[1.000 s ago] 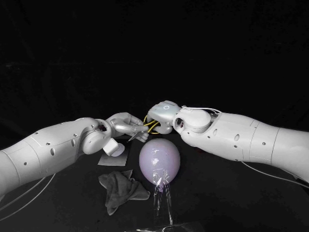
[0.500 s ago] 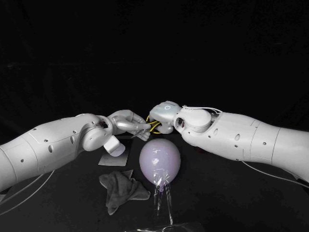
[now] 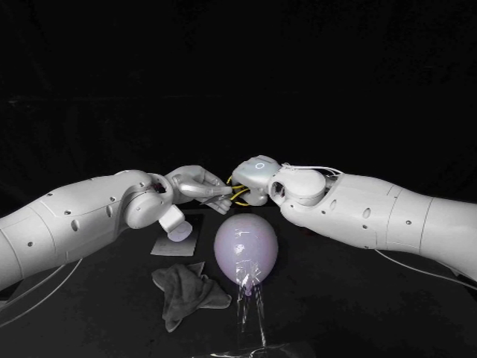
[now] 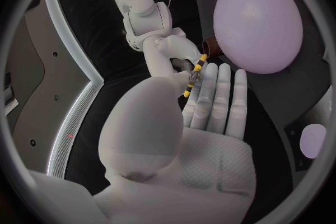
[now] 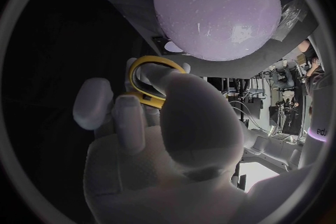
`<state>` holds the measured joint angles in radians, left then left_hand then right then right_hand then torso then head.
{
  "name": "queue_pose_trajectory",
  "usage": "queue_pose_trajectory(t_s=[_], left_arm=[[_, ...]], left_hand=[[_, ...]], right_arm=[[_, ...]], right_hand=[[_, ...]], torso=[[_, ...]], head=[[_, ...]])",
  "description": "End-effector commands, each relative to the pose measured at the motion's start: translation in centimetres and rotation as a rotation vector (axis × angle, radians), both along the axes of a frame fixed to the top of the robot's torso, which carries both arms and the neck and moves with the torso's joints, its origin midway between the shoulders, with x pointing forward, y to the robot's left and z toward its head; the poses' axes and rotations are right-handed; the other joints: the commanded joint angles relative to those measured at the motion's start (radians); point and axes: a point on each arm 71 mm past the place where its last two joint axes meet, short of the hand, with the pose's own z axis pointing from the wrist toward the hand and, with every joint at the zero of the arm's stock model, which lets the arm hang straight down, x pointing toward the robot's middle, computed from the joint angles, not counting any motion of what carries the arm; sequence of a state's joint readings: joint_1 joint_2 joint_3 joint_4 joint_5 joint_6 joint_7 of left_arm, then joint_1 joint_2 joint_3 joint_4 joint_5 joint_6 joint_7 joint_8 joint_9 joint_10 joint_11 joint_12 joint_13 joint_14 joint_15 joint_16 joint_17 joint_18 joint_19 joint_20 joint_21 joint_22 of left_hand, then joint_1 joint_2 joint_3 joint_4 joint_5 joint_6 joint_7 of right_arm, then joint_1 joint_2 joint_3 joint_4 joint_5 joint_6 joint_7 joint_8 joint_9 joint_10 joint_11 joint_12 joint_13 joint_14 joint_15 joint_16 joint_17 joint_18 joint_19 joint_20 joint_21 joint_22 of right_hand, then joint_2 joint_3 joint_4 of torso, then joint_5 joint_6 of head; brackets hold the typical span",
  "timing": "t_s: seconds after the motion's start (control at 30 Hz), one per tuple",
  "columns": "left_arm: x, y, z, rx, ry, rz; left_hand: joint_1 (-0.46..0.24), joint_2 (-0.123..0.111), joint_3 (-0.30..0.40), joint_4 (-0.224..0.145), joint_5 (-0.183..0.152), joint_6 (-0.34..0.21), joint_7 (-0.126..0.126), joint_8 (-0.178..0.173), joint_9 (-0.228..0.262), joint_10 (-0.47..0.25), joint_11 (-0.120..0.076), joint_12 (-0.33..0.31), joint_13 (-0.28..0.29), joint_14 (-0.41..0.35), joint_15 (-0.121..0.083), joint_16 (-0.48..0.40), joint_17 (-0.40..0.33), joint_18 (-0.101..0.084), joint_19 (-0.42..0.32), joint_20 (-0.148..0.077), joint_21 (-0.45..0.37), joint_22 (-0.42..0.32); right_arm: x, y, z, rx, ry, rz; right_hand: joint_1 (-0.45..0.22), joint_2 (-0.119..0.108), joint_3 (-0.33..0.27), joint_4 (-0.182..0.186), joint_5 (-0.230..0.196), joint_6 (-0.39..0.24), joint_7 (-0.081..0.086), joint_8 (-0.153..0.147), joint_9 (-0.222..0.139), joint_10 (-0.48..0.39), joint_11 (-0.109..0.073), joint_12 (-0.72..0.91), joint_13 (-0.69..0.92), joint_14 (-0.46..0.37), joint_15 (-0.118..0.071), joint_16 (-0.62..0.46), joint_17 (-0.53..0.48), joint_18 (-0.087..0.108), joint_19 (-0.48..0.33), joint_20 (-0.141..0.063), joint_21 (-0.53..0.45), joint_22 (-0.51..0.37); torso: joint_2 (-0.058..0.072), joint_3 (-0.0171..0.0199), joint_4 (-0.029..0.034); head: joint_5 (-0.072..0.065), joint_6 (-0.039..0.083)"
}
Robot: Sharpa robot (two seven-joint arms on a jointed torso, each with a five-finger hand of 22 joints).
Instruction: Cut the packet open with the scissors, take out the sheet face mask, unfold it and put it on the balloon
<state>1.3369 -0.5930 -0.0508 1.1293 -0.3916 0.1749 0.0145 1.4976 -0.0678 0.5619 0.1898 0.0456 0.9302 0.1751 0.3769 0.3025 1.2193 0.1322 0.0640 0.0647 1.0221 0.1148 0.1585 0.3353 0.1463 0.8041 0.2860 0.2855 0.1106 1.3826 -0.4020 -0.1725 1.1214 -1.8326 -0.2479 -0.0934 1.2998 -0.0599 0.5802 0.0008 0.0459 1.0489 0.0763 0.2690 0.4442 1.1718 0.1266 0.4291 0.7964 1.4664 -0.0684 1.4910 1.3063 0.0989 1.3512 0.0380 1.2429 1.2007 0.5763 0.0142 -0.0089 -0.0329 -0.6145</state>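
**L hand also holds the scissors; no cut yet**

Toward the near edge of the table: grey cloth lying crumpled, next to a clear plastic piece at the balloon's knot end. Balloon sits mid-table and is bare, no mask on it. Just beside it, under the L forearm, is a pale flat piece, prob. the packet. It is on the table and nothing grips it.

Beyond the balloon, the hands:
- **R hand**: gripping the scissors, a finger through a yellow loop. Closed a little more over the last sec.
- **L hand**: has stayed beside the R hand. Fingers straight, holding the scissors, tips right at the yellow handle.

Reading: looks like L is helping reseat the scissors in the R grip. Cutting not begun, and the packet still needs picking up.
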Motion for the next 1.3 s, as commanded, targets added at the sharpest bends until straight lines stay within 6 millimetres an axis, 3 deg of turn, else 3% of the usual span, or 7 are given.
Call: queue_pose_trajectory(t_s=[0.03, 0.33, 0.5, 0.7, 0.9, 1.03, 1.3], left_arm=[[-1.0, -2.9, 1.8, -0.132, -0.020, -0.143], [-0.6, -2.6, 1.9, -0.130, -0.044, -0.084], [-0.4, -2.1, 2.0, -0.128, -0.058, -0.048], [0.3, -0.7, 2.0, -0.126, -0.071, 0.017], [1.4, 2.6, 2.0, -0.170, -0.067, 0.134], [2.1, 5.6, 2.0, -0.213, -0.051, 0.231], [2.6, 10.1, 2.0, -0.261, -0.047, 0.367]], left_hand=[[0.007, 0.003, 0.063, -0.068, 0.003, 0.006, -0.002, 0.008, 0.033, 0.002, -0.007, 0.000, 0.000, 0.001, -0.005, 0.003, 0.001, 0.012, -0.006, -0.002, 0.006, 0.002], [-0.018, -0.027, 0.051, -0.071, 0.003, -0.028, 0.025, -0.010, 0.030, -0.048, 0.014, -0.007, -0.005, -0.015, 0.007, -0.006, 0.002, 0.009, -0.011, 0.002, 0.008, 0.002], [-0.124, -0.116, -0.026, -0.020, 0.008, -0.098, 0.056, -0.055, 0.015, -0.134, 0.047, -0.006, -0.004, -0.050, 0.029, -0.021, 0.003, -0.008, -0.039, 0.006, -0.012, -0.009], [-0.213, -0.161, -0.134, 0.045, 0.004, -0.146, 0.074, -0.092, 0.003, -0.214, 0.068, -0.002, -0.001, -0.124, 0.054, -0.051, -0.008, -0.041, -0.079, 0.006, -0.047, -0.030], [-0.245, -0.151, -0.255, 0.099, 0.003, -0.157, 0.081, -0.102, 0.003, -0.241, 0.074, 0.002, 0.000, -0.151, 0.063, -0.060, -0.016, -0.060, -0.090, 0.005, -0.063, -0.039], [-0.196, -0.064, -0.513, 0.104, 0.002, -0.153, 0.082, -0.106, 0.007, -0.246, 0.076, 0.008, 0.001, -0.156, 0.064, -0.052, -0.022, -0.063, -0.083, 0.004, -0.071, -0.041], [-0.195, -0.038, -0.584, 0.106, 0.003, -0.145, 0.081, -0.106, 0.010, -0.240, 0.075, 0.011, 0.002, -0.153, 0.062, -0.045, -0.024, -0.061, -0.078, 0.004, -0.071, -0.040]], right_arm=[[0.0, -0.1, -0.9, -0.046, 0.020, -0.066], [0.2, -0.6, -1.1, -0.054, 0.036, -0.114], [0.2, -0.9, -1.1, -0.051, 0.037, -0.136], [0.2, -1.7, -1.1, -0.043, 0.037, -0.152], [0.0, -3.3, -0.9, -0.002, 0.026, -0.164], [-0.1, -4.8, -0.6, 0.042, 0.015, -0.170], [0.0, -7.2, -0.5, 0.062, 0.029, -0.213]], right_hand=[[-0.013, 0.003, 0.000, 0.007, 0.002, -0.002, -0.009, 0.015, 0.087, 0.349, -0.140, 0.487, 0.001, 0.077, -0.005, 0.019, 0.090, -0.017, 0.015, 0.000, 0.019, 0.025], [-0.009, 0.003, 0.001, 0.001, 0.003, -0.008, -0.008, 0.024, 0.106, 0.344, -0.142, 0.515, 0.029, 0.079, -0.004, 0.028, 0.108, -0.019, 0.020, 0.000, 0.027, 0.038], [-0.004, 0.002, 0.002, -0.006, 0.003, -0.007, -0.008, 0.027, 0.112, 0.343, -0.142, 0.527, 0.041, 0.080, -0.004, 0.032, 0.118, -0.020, 0.023, -0.001, 0.032, 0.046], [-0.003, 0.002, 0.003, -0.007, 0.003, -0.007, -0.008, 0.028, 0.114, 0.343, -0.142, 0.527, 0.040, 0.080, -0.004, 0.032, 0.119, -0.021, 0.024, -0.001, 0.033, 0.047], [-0.003, 0.003, 0.004, -0.008, 0.003, -0.007, -0.008, 0.028, 0.115, 0.342, -0.142, 0.528, 0.040, 0.080, -0.003, 0.033, 0.121, -0.021, 0.024, -0.001, 0.034, 0.048], [-0.003, 0.003, 0.004, -0.008, 0.003, -0.007, -0.008, 0.029, 0.115, 0.342, -0.142, 0.529, 0.041, 0.081, -0.003, 0.033, 0.122, -0.021, 0.025, -0.001, 0.035, 0.050], [-0.003, 0.004, 0.004, -0.008, 0.003, -0.006, -0.008, 0.029, 0.116, 0.342, -0.141, 0.527, 0.039, 0.080, -0.003, 0.033, 0.121, -0.021, 0.024, -0.001, 0.034, 0.049]], torso=[[0.000, 0.0002, 0.0004], [-0.001, 0.0003, -0.0008], [0.000, 0.0001, -0.0001], [0.000, 0.0001, -0.0003], [-0.001, 0.0008, -0.0018], [-0.001, 0.0014, -0.0025], [-0.002, 0.0014, -0.0019]], head=[[-0.003, -0.002], [-0.003, 0.000], [-0.005, 0.003], [-0.002, 0.002], [-0.003, -0.004], [-0.005, -0.004], [-0.004, 0.005]])
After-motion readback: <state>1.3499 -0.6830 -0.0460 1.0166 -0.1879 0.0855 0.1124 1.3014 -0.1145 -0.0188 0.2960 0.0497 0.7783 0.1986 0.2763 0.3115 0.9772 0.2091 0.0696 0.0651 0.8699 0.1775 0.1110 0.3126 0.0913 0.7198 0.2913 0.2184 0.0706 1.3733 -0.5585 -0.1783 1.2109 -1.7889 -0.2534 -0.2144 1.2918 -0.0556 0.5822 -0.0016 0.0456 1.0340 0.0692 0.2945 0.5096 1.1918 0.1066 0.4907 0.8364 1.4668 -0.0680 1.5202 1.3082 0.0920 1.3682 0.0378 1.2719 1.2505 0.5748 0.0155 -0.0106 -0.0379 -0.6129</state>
